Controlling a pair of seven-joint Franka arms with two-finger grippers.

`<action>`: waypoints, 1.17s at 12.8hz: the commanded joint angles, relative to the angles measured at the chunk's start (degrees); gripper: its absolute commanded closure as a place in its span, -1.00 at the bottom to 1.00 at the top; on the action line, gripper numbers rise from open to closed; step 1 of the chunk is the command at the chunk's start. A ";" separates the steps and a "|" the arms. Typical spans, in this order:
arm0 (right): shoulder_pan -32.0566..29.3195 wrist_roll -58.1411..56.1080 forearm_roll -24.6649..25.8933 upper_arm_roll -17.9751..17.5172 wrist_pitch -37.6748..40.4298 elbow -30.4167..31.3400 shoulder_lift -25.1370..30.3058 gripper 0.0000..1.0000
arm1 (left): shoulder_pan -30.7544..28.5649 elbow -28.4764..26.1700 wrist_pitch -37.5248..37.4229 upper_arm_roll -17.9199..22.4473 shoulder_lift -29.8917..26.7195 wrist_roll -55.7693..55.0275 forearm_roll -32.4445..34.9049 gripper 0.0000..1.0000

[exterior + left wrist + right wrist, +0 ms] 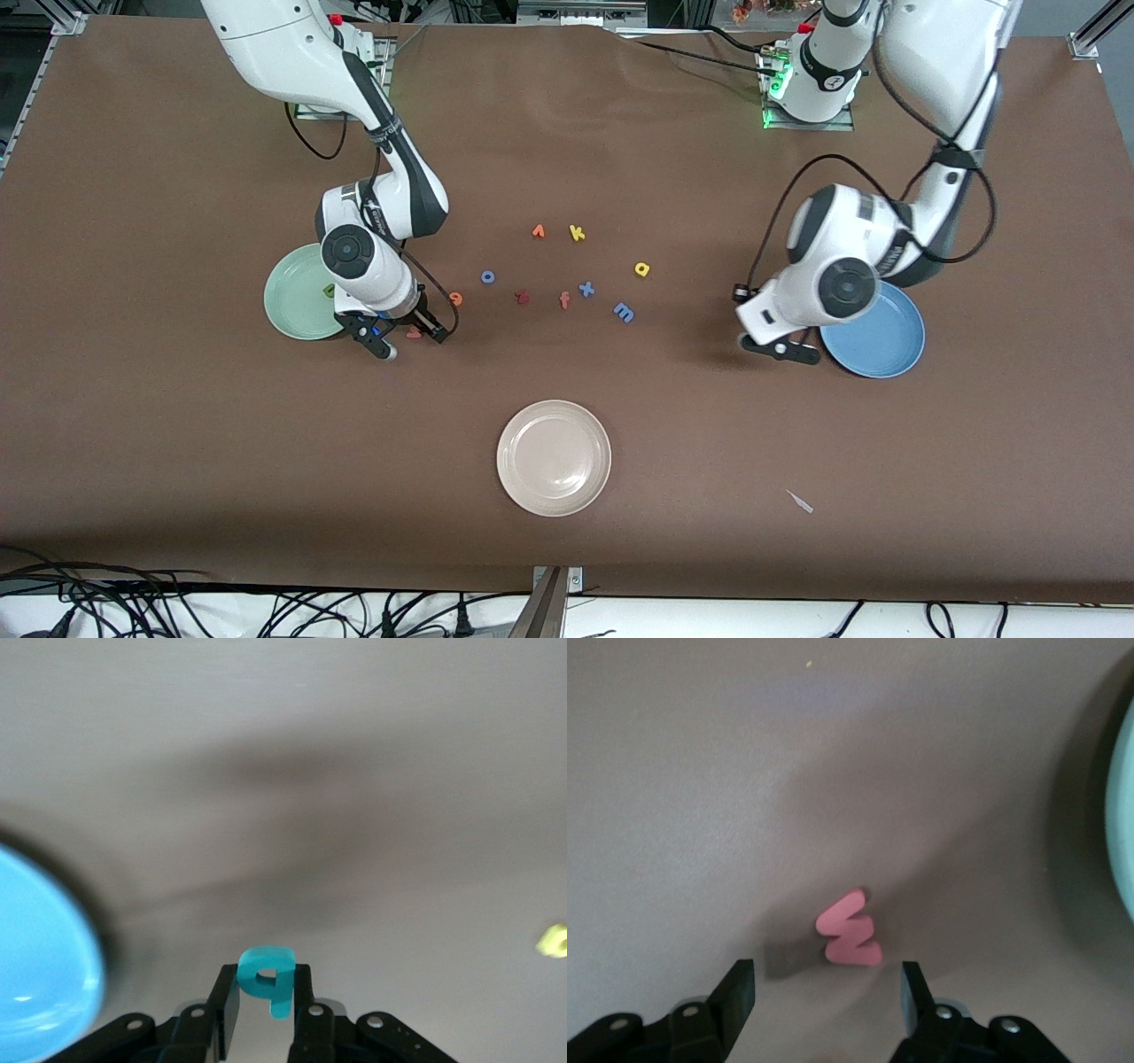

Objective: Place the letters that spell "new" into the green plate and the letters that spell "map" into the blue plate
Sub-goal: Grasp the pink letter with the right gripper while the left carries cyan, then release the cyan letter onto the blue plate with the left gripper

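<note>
Scene: While both arms worked at once, a brown table [177,425] lay under them, seen from a high camera facing the robots.
Cream-white plate [554,457]: it sat nearest the camera, bare, and belonged to neither word.
Right gripper [409,338]: it was low over the table beside the green plate [297,292], jaws apart on either side of the pinkish-red w [850,939], which lay flat between them, not yet gripped.
Why there: the w seemed the next letter due in the green plate; the olive-green n [329,289] already lay in it.
Right arm pose: it reached from its base, wrist bent downward.
Left gripper [780,347]: it was clamped on the teal p [267,978], just beside the blue plate [886,341].
Why held: the p looked bound for that plate.
Left arm pose: elbow folded, hand low.
Loose letters: farther back lay the blue m [624,311], yellow a [642,268], orange e [455,299], and spares including the yellow k [577,233].
</note>
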State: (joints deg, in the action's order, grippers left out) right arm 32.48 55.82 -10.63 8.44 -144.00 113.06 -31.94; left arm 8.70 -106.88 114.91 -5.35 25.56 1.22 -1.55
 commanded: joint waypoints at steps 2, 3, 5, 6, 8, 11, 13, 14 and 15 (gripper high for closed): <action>0.04 -1.50 -0.09 0.70 -0.31 0.23 -0.14 -0.51 | -10.08 -0.70 -1.53 -0.89 -0.87 14.74 6.46 0.66; 0.04 -1.50 -0.09 0.70 -0.31 0.24 -0.23 -0.51 | -12.37 -0.70 -1.35 -0.89 0.01 18.34 6.91 0.64; -0.05 -1.59 -0.09 0.70 -0.31 0.24 -0.32 -0.39 | -14.76 -0.61 -1.00 -0.80 2.20 22.32 7.26 0.56; -0.13 -1.59 -0.09 0.70 -0.49 0.15 -0.84 -0.39 | -15.03 -0.61 -1.00 -0.80 3.35 22.33 7.52 0.48; -0.31 -2.46 -0.09 0.79 -1.45 0.24 -1.11 -0.37 | -14.94 -0.44 -1.09 -0.89 3.88 22.42 10.50 -0.68; -0.40 -3.52 -0.09 1.49 -1.54 0.24 -1.28 -0.11 | -14.94 2.27 -3.10 -1.24 2.92 21.55 10.08 -1.00; -0.40 -3.61 -0.09 1.49 -1.54 0.15 -1.28 0.40 | -14.24 3.70 -5.92 -3.42 1.70 15.44 5.02 -1.00; -0.31 -3.61 -0.09 1.49 -1.54 0.15 -1.28 0.60 | -14.24 3.17 -5.66 -5.35 1.25 9.99 3.41 -1.00; -0.31 -3.53 -0.09 1.49 -1.46 0.06 -1.11 0.75 | -14.24 2.39 -5.14 -8.15 0.99 6.02 2.79 -1.00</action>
State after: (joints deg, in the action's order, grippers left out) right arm 32.31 53.16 -10.63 10.04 -144.98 113.10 -32.82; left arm -6.14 -103.34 110.57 -10.02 28.22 14.43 3.09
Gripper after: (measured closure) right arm 0.714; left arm 0.018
